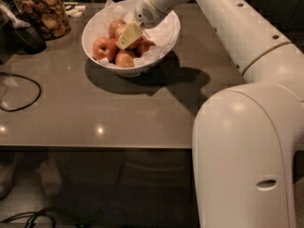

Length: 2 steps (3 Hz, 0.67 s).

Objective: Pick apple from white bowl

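The white bowl (159, 49) stands at the back of the grey table, lined with crumpled white paper. Several red-orange apples lie in it: one at the left (102, 47), one at the front (124, 59), one at the back (115, 26), and one at the right (145, 46). My gripper (129, 35) reaches down into the bowl from the upper right. Its pale yellow tip sits over the middle of the apple pile and hides what is under it. I cannot tell whether it holds an apple.
A glass jar of brown snacks (43, 11) stands at the back left, with a dark object (26, 36) beside it. A black cable (21, 91) loops at the left. My white arm and base (247, 160) fill the right side. The table's front edge (95, 146) runs across the middle of the view.
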Motion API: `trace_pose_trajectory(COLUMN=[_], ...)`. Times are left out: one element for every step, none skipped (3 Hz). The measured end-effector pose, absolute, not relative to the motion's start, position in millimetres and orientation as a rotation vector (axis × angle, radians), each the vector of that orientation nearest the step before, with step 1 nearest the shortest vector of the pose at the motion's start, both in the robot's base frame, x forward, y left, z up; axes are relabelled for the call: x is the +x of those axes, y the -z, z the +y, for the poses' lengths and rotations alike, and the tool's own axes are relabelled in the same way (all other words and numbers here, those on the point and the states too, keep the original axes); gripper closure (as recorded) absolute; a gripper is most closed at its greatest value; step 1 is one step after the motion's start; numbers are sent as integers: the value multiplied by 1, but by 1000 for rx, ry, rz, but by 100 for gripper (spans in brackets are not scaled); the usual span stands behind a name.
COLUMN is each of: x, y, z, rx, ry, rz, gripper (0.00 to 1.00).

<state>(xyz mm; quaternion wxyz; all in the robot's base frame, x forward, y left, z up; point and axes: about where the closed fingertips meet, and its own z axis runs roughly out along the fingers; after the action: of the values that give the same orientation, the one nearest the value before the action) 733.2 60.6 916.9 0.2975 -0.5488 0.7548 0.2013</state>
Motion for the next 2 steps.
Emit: trace_pose_trajectory(x=[723, 704], y=[-929, -953], z=[52, 45], rx=[-1426, -1377], ry=[-506, -473], rz=[2029, 2044], gripper=[100, 100])
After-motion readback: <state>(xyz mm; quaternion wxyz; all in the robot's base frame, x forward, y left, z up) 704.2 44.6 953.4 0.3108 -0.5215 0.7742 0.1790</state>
